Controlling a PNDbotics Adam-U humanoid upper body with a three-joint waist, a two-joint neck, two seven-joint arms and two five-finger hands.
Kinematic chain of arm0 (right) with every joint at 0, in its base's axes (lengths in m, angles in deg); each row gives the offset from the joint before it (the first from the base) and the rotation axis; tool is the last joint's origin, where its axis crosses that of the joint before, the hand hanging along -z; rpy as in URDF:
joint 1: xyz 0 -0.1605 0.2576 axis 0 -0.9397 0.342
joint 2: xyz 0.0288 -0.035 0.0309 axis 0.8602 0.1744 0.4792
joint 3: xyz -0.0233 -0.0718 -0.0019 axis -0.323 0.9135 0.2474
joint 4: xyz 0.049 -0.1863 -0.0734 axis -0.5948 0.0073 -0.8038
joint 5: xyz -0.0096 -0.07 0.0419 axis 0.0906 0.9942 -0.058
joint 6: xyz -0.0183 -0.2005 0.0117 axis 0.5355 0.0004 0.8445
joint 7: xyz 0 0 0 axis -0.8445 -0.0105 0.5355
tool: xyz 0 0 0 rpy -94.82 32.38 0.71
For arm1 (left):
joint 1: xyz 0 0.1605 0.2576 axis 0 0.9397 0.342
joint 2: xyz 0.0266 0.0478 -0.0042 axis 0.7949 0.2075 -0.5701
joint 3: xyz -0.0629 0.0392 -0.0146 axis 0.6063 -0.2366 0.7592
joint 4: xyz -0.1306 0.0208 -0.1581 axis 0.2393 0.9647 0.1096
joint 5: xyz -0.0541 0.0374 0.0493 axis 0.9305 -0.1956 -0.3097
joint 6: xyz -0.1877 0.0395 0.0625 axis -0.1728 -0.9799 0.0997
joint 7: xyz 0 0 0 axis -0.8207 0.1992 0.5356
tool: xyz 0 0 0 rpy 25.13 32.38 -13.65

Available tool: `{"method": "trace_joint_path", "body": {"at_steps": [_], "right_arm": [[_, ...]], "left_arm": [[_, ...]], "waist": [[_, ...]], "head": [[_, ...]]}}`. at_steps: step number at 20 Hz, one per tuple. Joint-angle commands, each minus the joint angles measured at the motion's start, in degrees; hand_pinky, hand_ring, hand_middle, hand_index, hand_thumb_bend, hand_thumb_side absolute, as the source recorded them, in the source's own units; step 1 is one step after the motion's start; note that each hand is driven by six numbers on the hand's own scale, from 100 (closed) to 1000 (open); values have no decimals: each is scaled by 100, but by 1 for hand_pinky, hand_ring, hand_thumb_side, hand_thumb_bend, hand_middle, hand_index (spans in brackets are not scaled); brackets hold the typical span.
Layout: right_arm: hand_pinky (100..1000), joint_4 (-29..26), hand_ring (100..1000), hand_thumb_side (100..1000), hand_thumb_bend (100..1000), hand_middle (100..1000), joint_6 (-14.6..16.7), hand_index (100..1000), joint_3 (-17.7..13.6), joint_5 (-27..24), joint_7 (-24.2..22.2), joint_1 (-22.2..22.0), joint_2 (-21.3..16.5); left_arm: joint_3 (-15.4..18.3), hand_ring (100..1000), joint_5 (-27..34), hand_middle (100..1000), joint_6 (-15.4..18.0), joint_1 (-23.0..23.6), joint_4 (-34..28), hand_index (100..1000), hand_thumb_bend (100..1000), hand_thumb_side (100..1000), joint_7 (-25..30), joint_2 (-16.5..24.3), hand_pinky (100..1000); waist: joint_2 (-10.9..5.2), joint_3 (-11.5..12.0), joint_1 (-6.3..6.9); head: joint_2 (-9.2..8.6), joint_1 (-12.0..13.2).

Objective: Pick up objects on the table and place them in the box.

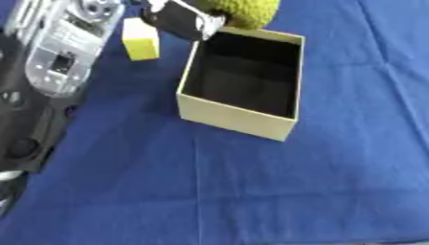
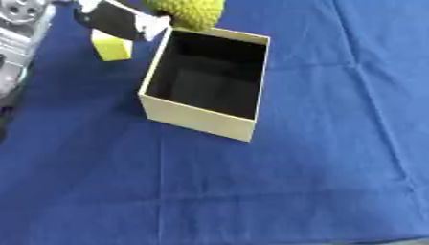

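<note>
An open cardboard box [image 1: 235,117] with a dark, empty-looking inside stands on the blue cloth, left of middle. A bumpy yellow-green ball [image 1: 248,10] is at the top edge, in the air above the box's far rim. My left hand [image 1: 177,20], black with pale tips, reaches in from the upper left and meets the ball's left side; its hold on the ball is hidden. A yellow block [image 1: 140,40] stands on the cloth just left of the box, below the hand. My right hand shows in neither view.
My left arm [image 1: 60,55], silver and black, runs down the left edge. The blue cloth [image 2: 318,167] stretches wide to the right of the box and in front of it.
</note>
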Motion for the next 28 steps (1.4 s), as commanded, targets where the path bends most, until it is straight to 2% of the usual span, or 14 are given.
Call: {"method": "trace_joint_path", "body": {"at_steps": [1, 6, 12, 16, 19, 21, 23, 25, 28], "right_arm": [[838, -87, 775, 623, 173, 762, -22, 803, -75, -37, -3, 90, -88], [838, -87, 774, 625, 172, 761, -23, 803, -65, -45, -23, 80, -53], [838, -87, 773, 624, 174, 760, 6, 801, -57, -49, -27, 53, -33], [838, -87, 773, 624, 173, 759, 13, 801, -67, -52, -5, 30, -25], [838, -87, 772, 624, 173, 759, 12, 800, -72, -53, -5, 11, -33], [838, -87, 772, 625, 172, 759, 4, 800, -78, -56, -2, -3, -35], [838, -87, 772, 625, 172, 758, -2, 800, -79, -58, -5, -16, -37], [839, -87, 772, 625, 171, 758, -7, 800, -80, -60, -8, -25, -40], [839, -87, 772, 625, 170, 758, -15, 799, -80, -64, -11, -38, -39]], "left_arm": [[-88, 578, -363, 544, 55, 22, 255, 731, 100, 206, -176, -328, 595], [-168, 577, -511, 545, 159, 187, 802, 730, 100, 214, -330, -618, 592], [-163, 581, -794, 550, 194, 273, 1383, 735, 100, 200, -494, -777, 596], [-250, 629, -858, 600, 384, 333, 1624, 784, 100, 247, -353, -827, 657], [-268, 805, -920, 783, 542, 376, 1718, 914, 275, 339, -154, -828, 808], [-244, 850, -915, 829, 626, 390, 1708, 953, 418, 457, -69, -812, 855], [-198, 862, -892, 840, 683, 391, 1648, 962, 514, 552, -21, -778, 870], [-129, 865, -887, 844, 677, 393, 1573, 969, 556, 584, -54, -742, 870], [-11, 865, -842, 842, 642, 375, 1469, 965, 564, 586, -151, -674, 866]], "waist": [[-158, -20, -36], [-141, -34, -41], [-124, -65, -48], [-112, -80, -35], [-107, -80, -24], [-105, -75, -17], [-104, -66, -12], [-104, -59, -11], [-106, -51, -11]], "head": [[-77, 35], [-111, 45], [-91, 42], [-70, 27], [-54, 7], [-47, -19], [-46, -44], [-52, -61], [-50, -79]]}}
